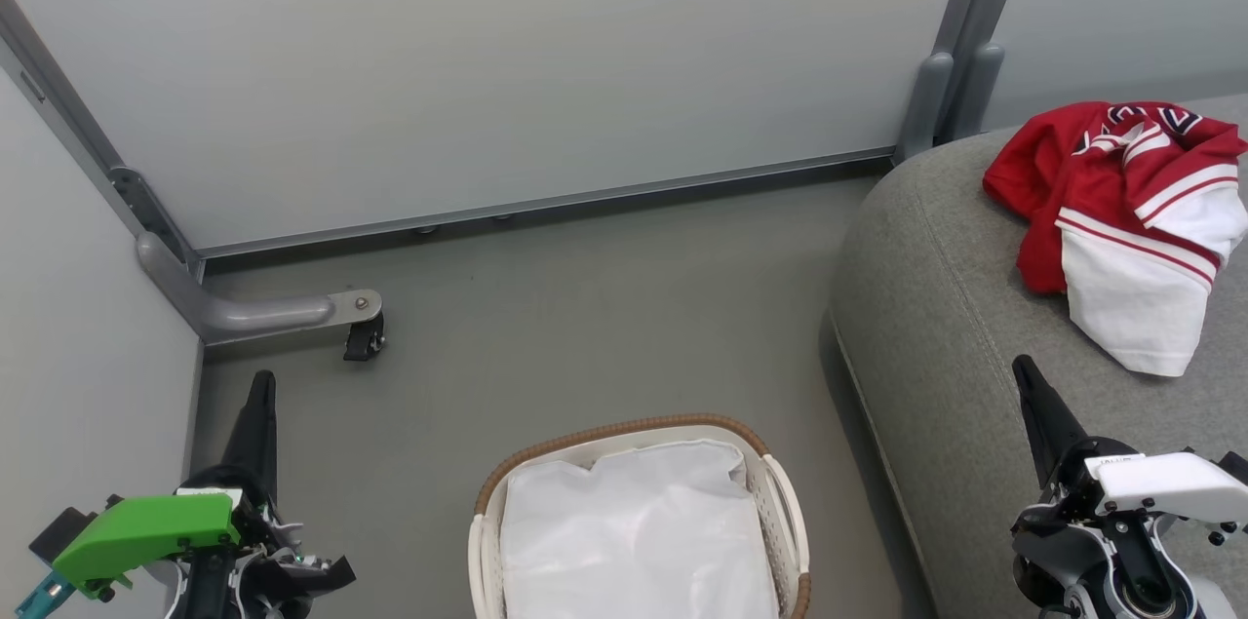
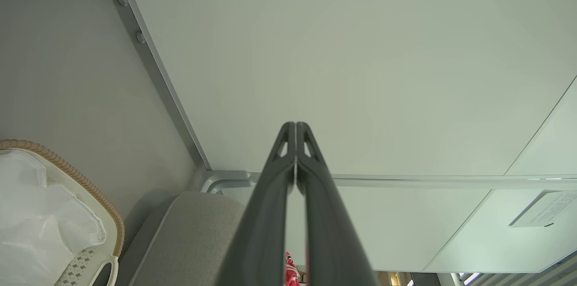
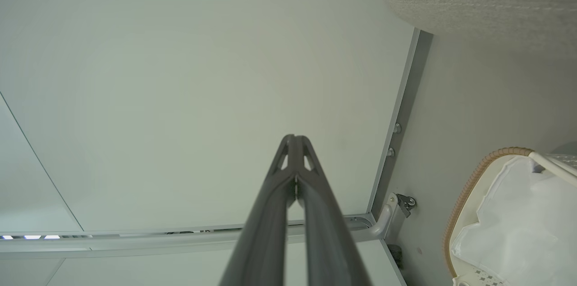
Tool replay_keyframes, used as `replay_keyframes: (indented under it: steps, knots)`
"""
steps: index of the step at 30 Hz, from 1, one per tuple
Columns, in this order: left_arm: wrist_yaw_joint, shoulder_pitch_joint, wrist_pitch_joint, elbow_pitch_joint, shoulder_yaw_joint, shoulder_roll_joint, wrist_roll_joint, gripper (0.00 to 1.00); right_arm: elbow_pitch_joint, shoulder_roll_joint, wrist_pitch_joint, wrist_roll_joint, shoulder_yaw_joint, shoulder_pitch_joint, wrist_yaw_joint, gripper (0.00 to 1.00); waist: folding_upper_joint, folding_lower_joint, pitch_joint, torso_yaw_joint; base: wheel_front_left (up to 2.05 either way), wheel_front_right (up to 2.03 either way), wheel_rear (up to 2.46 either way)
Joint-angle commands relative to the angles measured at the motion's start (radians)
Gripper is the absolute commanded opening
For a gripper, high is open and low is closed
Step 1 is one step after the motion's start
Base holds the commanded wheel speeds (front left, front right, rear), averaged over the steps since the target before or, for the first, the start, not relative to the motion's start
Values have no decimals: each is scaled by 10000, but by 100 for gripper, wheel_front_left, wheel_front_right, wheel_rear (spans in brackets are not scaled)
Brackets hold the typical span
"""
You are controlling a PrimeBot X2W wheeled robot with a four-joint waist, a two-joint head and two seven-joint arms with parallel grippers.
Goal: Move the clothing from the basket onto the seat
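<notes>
Heads up, both pincers are empty. The left pincer (image 1: 261,390) and right pincer (image 1: 1029,375) each have their fingers pressed together with nothing between them, and both wrist views show it plainly.

The clothing (image 1: 1121,210) is a crumpled red-and-white heap on the seat (image 1: 936,307), ahead of the right pincer and a bit to its right. The white panel end is just off that pincer's tip. The heap's long axis runs roughly away from the right pincer, with the white end nearest and the red end farthest. So if you need to touch it, the right arm is clearly closer. The left pincer is well apart from it, across the basket (image 1: 624,424).

The basket sits between the two pincers, inboard of each, and all I can make out in it is the white liner (image 1: 634,531). My guess is the job's basically done, though I can't tell if the heap is one garment or two.

There's dark lettering on the red part, but it's folded over and I can't read it. The sheet (image 2: 545,207) on the wall past the left pincer has print too small to read.
</notes>
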Motion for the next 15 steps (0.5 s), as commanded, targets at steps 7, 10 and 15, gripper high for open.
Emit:
replay_keyframes:
  steps: [7, 10, 15]
  knots:
    - [-53, -98, 4, -12, 45, 16, 32, 0, -33, -60, 14, 31, -21, -83, 2, 0, 0, 0, 0, 0, 0, 0, 0]
    - [-53, -98, 8, -12, 48, 14, 36, 0, -33, -60, 13, 31, -21, -83, 0, 0, 0, 0, 0, 0, 0, 0, 0]
    - [-53, -99, 12, -12, 52, 11, 42, 0, -33, -60, 13, 31, -21, -83, 0, 0, 0, 0, 0, 0, 0, 0, 0]
